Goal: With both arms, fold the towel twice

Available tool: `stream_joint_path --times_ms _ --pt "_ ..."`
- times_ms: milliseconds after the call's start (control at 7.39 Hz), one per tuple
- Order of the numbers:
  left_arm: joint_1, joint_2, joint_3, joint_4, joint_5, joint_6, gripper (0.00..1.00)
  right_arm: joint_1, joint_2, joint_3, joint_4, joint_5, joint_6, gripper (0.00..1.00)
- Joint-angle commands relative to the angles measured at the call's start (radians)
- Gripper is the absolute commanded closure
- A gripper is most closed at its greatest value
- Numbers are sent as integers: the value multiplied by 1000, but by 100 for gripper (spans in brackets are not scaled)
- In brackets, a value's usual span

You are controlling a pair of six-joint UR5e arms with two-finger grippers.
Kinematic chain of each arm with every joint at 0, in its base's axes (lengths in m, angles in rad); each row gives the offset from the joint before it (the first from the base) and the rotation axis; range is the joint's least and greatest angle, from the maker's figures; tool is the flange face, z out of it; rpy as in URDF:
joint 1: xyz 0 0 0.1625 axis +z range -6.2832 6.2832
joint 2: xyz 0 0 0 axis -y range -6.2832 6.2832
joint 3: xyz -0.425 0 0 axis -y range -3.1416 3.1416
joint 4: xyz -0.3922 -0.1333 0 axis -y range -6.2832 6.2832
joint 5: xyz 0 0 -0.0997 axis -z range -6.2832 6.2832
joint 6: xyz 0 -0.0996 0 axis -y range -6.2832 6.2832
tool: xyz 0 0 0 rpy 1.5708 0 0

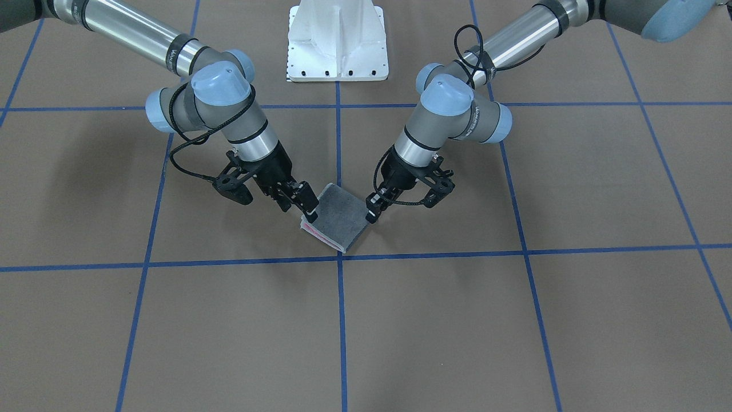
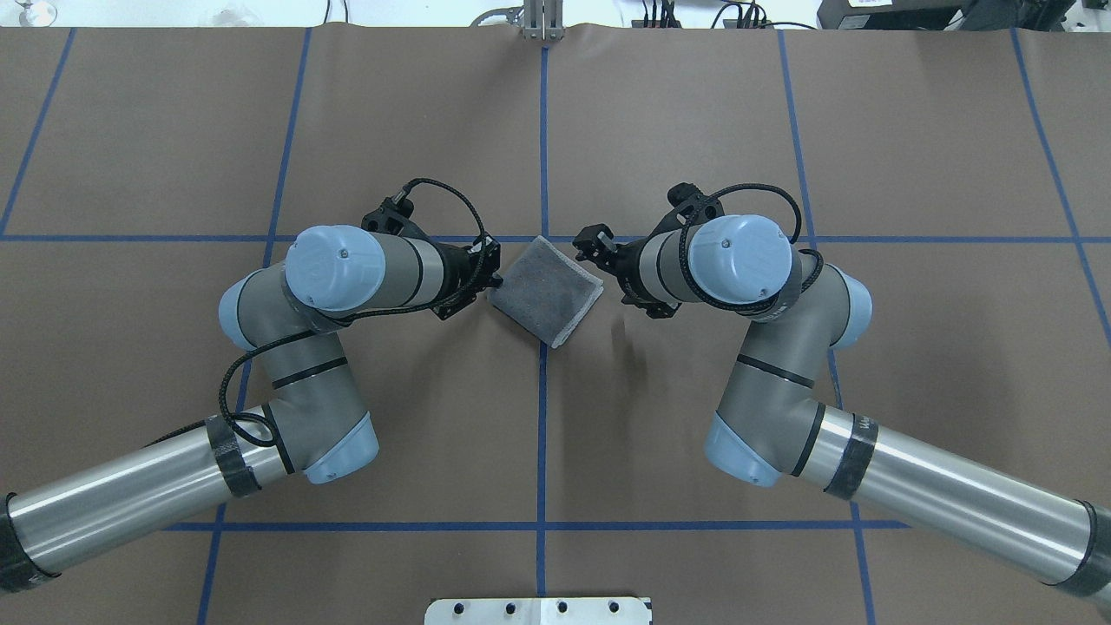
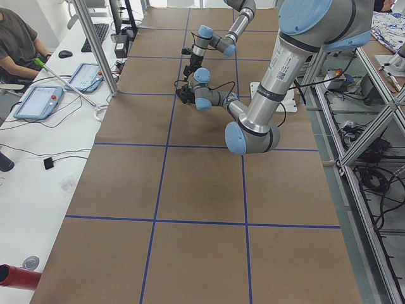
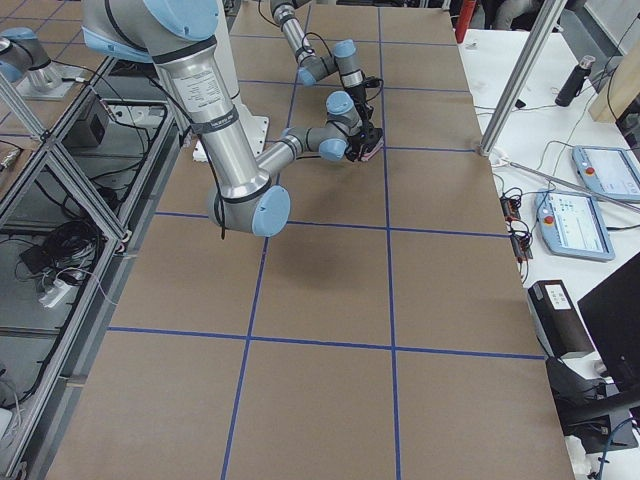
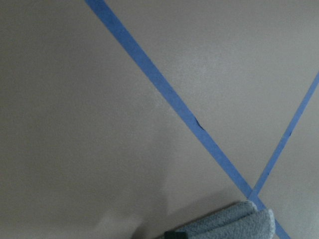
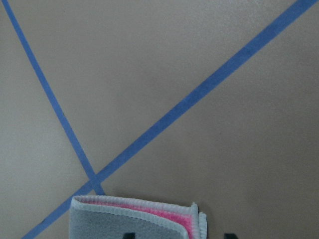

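A robotics lab. Two arms (image 2: 330, 286) on a white pedestal (image 1: 337, 43) work over a table (image 2: 694, 130) papered brown and gridded with blue tape (image 2: 542, 434). Alongside are aluminium framing (image 4: 62, 157), loose cables (image 3: 373, 183), and a bench with teach pendants (image 3: 39, 101), a keyboard (image 3: 100, 35) and a seated person (image 3: 16, 38).

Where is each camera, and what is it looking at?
Front-facing: across the table, facing the robot; left arm, right arm, towel.
Overhead: behind the robot, looking down; both arms.
Exterior left: table's left end; left arm nearest.
Exterior right: table's right end; right arm nearest.
Left wrist: looking down; towel's folded end.
Right wrist: looking down; towel, end effector fingertips.
Shared: both wrist views show blue tape.
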Motion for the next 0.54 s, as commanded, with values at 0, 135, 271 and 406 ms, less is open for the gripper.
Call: stream_joint_path --times_ms 0,135,271,406 --pt "-44 41 -40 2 -64 0 100 27 -38 43 -4 28 -2 0" --pt "-54 103 -108 2 -69 2 100 42 -49 51 -6 36 -2 0" --pt "-75 140 -162 7 -88 0 100 59 -75 73 -9 38 -2 0" --pt "-103 191 -222 13 -91 0 100 79 -109 91 -9 42 -4 0"
